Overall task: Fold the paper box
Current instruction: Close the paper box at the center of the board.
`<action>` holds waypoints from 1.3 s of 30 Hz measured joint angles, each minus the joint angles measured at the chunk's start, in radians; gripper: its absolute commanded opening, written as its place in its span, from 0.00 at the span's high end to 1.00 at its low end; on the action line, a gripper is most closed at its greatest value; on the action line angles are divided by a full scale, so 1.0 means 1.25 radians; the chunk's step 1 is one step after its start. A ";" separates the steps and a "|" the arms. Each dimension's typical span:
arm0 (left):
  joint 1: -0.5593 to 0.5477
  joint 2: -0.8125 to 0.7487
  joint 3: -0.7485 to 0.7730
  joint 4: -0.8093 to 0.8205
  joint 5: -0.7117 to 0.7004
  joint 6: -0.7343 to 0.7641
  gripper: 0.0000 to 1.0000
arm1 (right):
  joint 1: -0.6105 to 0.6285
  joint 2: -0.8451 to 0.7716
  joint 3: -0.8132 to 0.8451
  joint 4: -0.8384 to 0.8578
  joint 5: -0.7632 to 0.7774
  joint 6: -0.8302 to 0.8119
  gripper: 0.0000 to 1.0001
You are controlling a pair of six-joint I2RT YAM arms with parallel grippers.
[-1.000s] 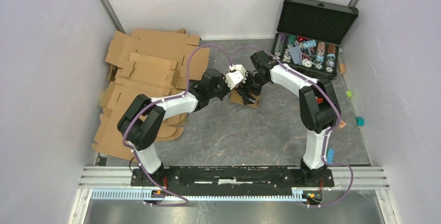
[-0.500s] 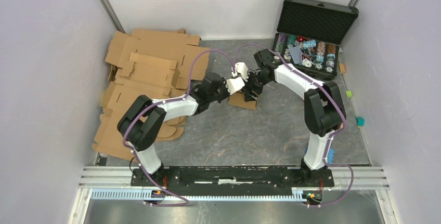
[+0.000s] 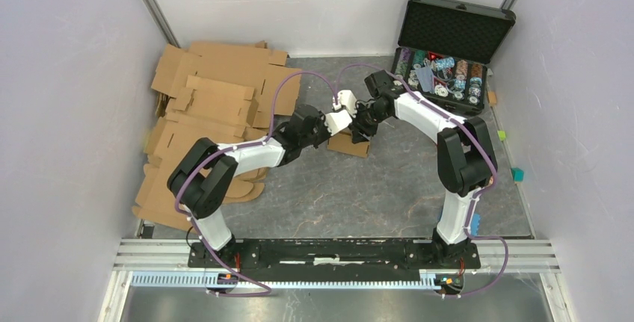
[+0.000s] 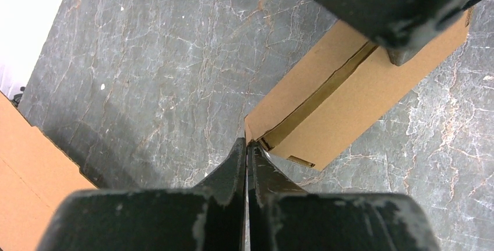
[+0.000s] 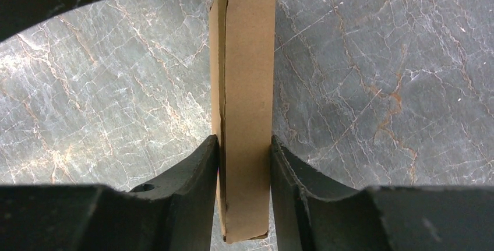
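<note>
The paper box (image 3: 350,143) is a small brown carton lying on the grey marbled table between the two wrists. In the right wrist view the paper box (image 5: 244,88) runs lengthwise between my right gripper's (image 5: 244,141) jaws, and both fingers press its narrow sides. My right gripper (image 3: 360,131) comes down on it from the far right. My left gripper (image 4: 247,143) is shut on the thin cardboard edge at the near corner of the paper box (image 4: 349,99), next to an open seam. In the top view the left gripper (image 3: 341,132) sits at the box's left end.
A heap of larger brown cardboard sheets (image 3: 209,105) covers the far left of the table. An open black case (image 3: 448,45) with poker chips stands at the far right. Small coloured blocks (image 3: 517,175) lie along the right edge.
My right gripper has closed from wide open onto the paper box. Both wrists stayed nearly in place. The left gripper stayed shut.
</note>
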 measured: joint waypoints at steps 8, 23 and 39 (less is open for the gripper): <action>-0.003 -0.001 0.000 -0.002 -0.020 -0.041 0.98 | 0.006 0.002 0.005 0.007 0.017 0.023 0.62; -0.008 -0.002 -0.035 0.060 -0.011 -0.012 0.98 | 0.019 0.008 0.009 0.023 0.004 0.015 0.38; -0.026 -0.009 -0.079 0.129 -0.020 0.045 0.98 | 0.009 0.087 0.059 -0.033 -0.031 0.015 0.54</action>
